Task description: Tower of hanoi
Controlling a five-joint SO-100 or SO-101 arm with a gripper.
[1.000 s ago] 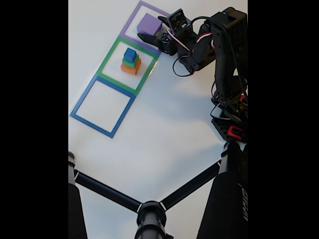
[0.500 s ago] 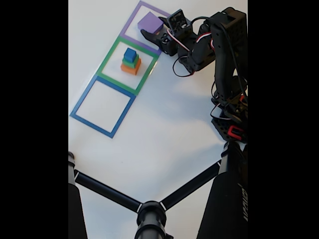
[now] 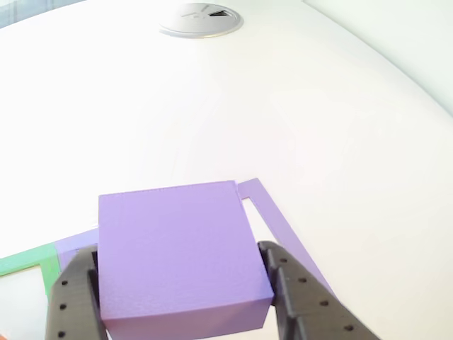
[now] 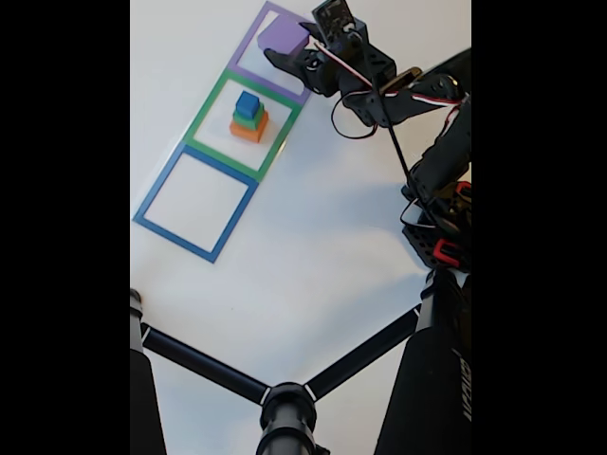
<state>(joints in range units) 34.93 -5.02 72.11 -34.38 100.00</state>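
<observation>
From the fixed view I see the end effector (image 4: 285,52) at the far end of the white counter (image 4: 313,256), and its two black fingers (image 3: 71,301) are pressed on both sides of the purple block (image 4: 284,35), so it is gripping this block over the purple square outline (image 4: 248,43). In the green square outline (image 4: 211,100) just beside it, the orange block (image 4: 248,130), the green block (image 4: 249,118) and the blue cube (image 4: 248,103) stand stacked in this order from bottom to top. The blue square outline (image 4: 152,197) is next in the row.
</observation>
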